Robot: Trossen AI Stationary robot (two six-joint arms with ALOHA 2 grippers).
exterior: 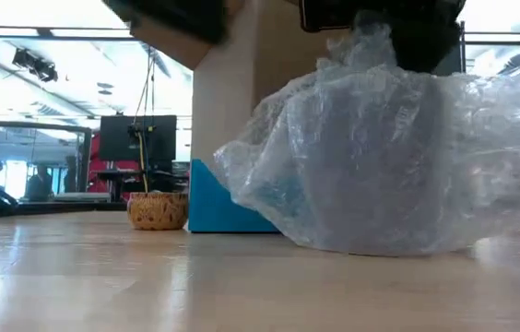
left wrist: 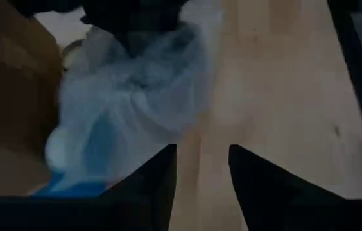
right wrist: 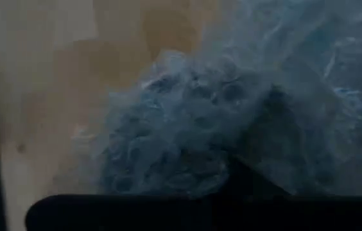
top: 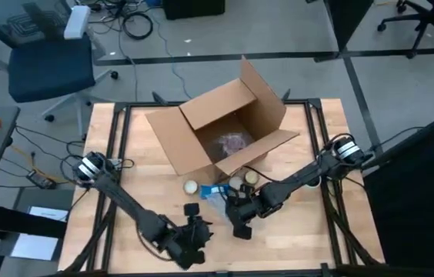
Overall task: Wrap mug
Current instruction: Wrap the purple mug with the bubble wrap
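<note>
Clear bubble wrap (exterior: 389,166) lies bunched on the wooden bench (top: 302,231) beside the cardboard box (top: 221,127). The right tool (top: 240,219) pinches the bubble wrap; the left tool (left wrist: 201,168) hovers near, narrowly apart.

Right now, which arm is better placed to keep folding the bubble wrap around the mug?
Probably the right. Its gripper is already on the bubble wrap, pressing into it from above. The left gripper is open and apart from the bundle, over bare table.
</note>
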